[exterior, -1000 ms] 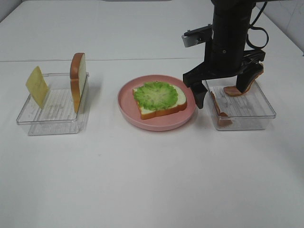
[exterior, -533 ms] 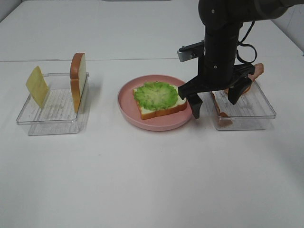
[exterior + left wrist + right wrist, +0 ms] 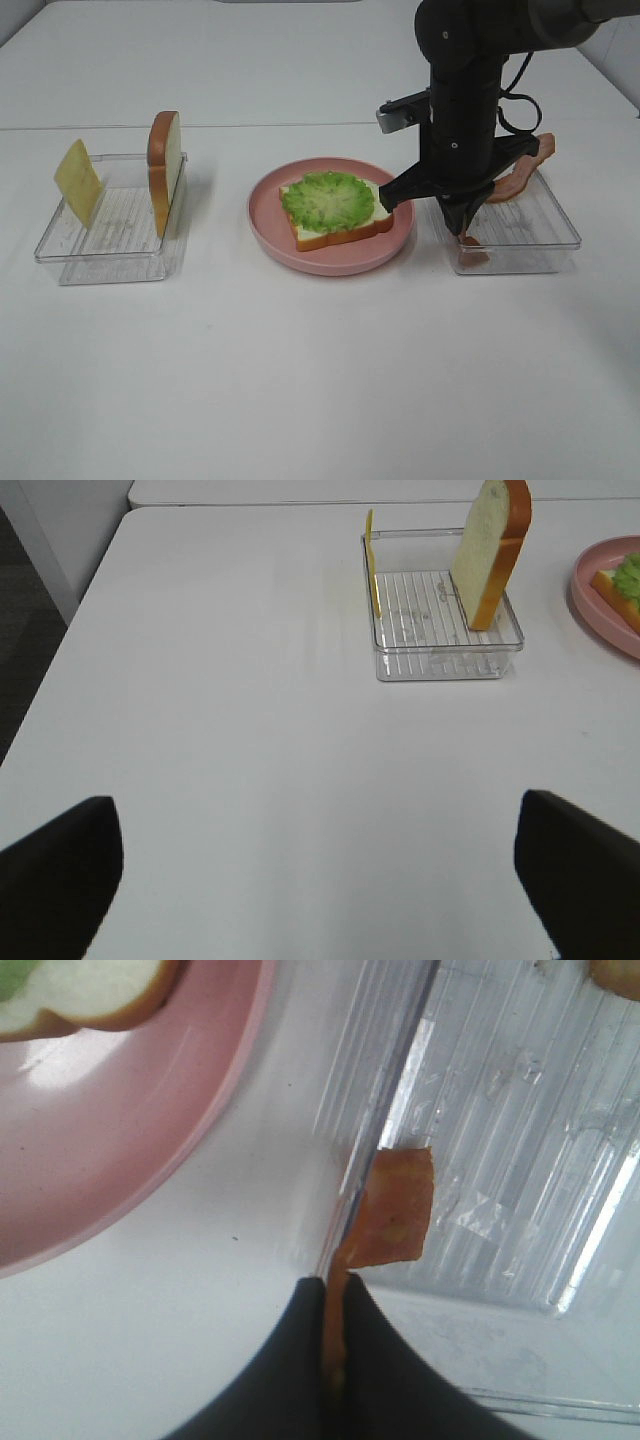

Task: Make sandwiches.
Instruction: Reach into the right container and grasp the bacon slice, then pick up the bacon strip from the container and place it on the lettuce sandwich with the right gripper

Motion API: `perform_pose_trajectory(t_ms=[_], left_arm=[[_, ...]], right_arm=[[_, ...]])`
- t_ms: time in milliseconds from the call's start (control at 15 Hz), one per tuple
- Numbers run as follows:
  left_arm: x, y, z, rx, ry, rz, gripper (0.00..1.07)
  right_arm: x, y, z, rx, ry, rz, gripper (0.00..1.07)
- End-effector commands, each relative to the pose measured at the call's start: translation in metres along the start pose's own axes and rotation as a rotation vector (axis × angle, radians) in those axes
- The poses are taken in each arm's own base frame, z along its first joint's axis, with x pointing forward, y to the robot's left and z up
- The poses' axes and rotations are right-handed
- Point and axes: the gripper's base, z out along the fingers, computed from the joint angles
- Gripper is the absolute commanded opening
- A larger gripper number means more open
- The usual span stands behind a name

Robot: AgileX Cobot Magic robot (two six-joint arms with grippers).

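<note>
Between right fingers, bacon strip

A white matte table is seen filling nearly the whole exterior view. It is crossed from left to right by a thin seam toward the far side (whether two tops meet there cannot be told). The surface is lit softly and evenly, and only faint shadows are thrown. Past the table's edge, dark floor and a pale grey wall panel are shown in the left wrist view.
</note>
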Motion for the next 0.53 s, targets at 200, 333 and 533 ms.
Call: perform_pose_trajectory(t_ms=[200, 333, 533], left_arm=[[0.001, 0.000, -0.002, 0.006, -0.014, -0.003, 1.00], [0.001, 0.000, -0.002, 0.006, -0.014, -0.003, 1.00], [0.001, 0.000, -0.002, 0.006, -0.014, -0.003, 1.00]], right_arm=[[0.000, -0.003, 0.001, 0.016, -0.004, 0.012, 0.00], [-0.002, -0.007, -0.009, 0.030, 0.000, 0.006, 0.00], [-0.010, -0.013, -0.029, 0.050, -0.001, -0.017, 0.00]])
